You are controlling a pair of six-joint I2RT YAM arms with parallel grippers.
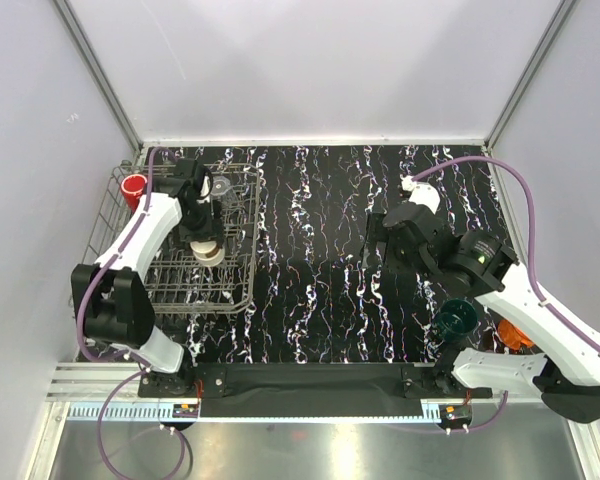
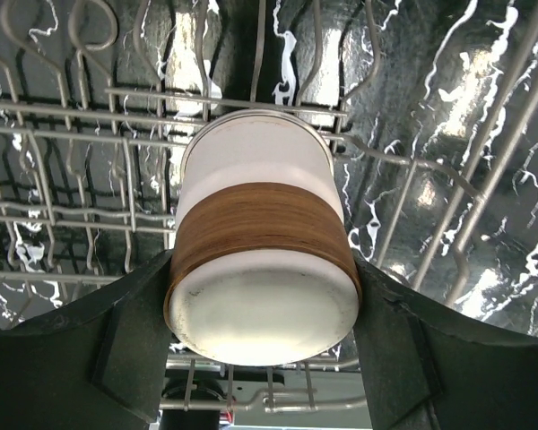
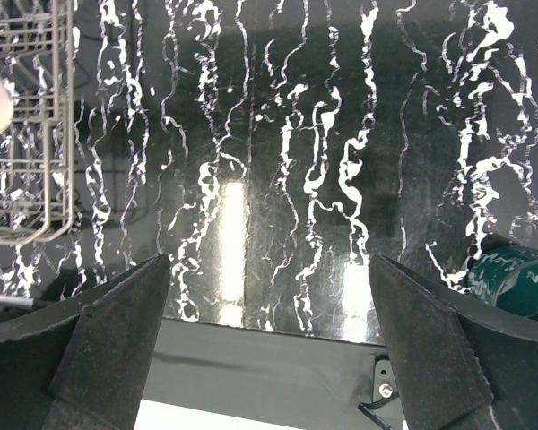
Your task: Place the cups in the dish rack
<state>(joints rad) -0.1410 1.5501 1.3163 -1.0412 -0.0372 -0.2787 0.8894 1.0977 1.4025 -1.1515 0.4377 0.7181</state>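
My left gripper (image 1: 202,238) is shut on a cream cup with a brown band (image 2: 251,224), held base-up over the tines inside the grey wire dish rack (image 1: 250,285). In the left wrist view both fingers (image 2: 117,349) press the cup's sides. A red cup (image 1: 132,188) sits in the rack's far left corner. What looks like a clear cup (image 1: 223,186) sits at the rack's far side. My right gripper (image 1: 378,236) is open and empty above the table. A dark green cup (image 1: 458,318) and an orange cup (image 1: 515,335) stand near the right arm's base.
The table is black with white marbling (image 1: 310,250). A black strip (image 1: 300,378) runs along the near edge between the arm bases. In the right wrist view the rack (image 3: 27,134) shows at the far left and the green cup (image 3: 520,282) at the lower right.
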